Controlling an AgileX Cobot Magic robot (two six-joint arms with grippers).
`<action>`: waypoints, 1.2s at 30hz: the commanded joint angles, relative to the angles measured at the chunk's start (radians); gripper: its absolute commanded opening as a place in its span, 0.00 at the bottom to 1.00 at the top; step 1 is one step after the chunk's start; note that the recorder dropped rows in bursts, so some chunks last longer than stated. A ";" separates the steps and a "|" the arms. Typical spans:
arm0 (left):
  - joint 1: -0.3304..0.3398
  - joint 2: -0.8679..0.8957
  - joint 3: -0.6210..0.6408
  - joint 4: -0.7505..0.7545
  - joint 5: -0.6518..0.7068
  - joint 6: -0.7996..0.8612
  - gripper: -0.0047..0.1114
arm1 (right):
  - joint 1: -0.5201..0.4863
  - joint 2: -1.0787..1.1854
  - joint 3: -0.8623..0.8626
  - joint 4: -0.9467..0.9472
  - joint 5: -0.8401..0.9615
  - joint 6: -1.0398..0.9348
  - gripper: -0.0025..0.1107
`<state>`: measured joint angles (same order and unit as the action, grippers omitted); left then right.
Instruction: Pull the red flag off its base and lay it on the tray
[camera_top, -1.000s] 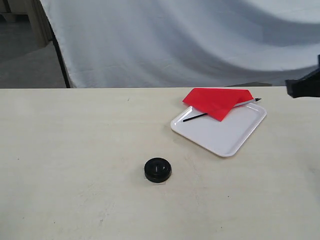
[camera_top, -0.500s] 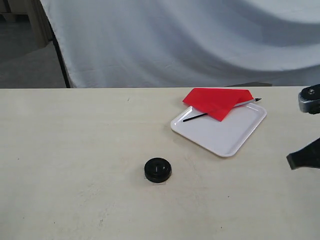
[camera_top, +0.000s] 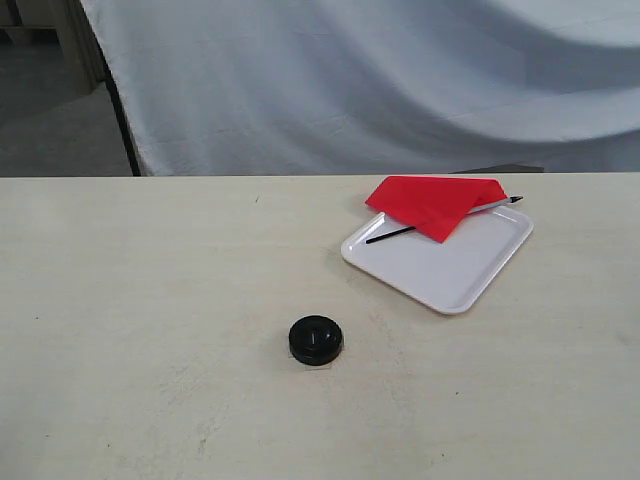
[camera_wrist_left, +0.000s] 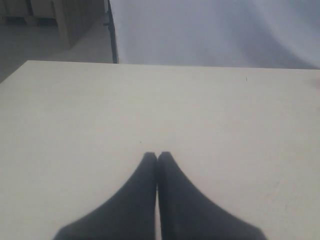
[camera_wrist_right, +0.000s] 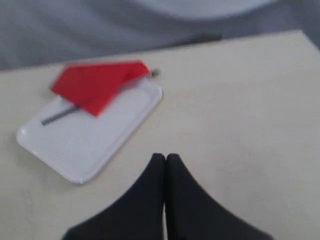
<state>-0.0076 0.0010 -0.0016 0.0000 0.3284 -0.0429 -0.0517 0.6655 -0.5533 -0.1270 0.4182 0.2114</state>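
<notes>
Lying on the tray (camera_top: 452, 268) is the red flag (camera_top: 432, 204); left end effector (camera_wrist_left: 157, 155) and right end effector (camera_wrist_right: 165, 157) are closed.

The red flag (camera_top: 432, 205) is matt red cloth on a thin black stick, and the tray (camera_top: 455, 272) is smooth white plastic with a faint sheen. The base (camera_top: 316, 340) is black and slightly glossy. The table (camera_top: 140, 300) has a pale, matt, lightly scuffed surface, and the backdrop (camera_top: 350, 90) is soft white cloth.
</notes>
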 joint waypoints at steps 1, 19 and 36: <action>-0.009 -0.001 0.002 0.000 -0.003 0.001 0.04 | 0.022 -0.252 0.097 -0.011 -0.157 -0.006 0.02; -0.009 -0.001 0.002 0.000 0.004 0.001 0.04 | 0.030 -0.665 0.310 0.101 -0.302 0.040 0.02; -0.009 -0.001 0.002 0.000 0.013 0.001 0.04 | 0.030 -0.665 0.553 0.100 -0.285 -0.186 0.02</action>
<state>-0.0076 0.0010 -0.0016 0.0000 0.3408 -0.0429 -0.0246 0.0054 -0.0022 -0.0230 0.1275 0.0457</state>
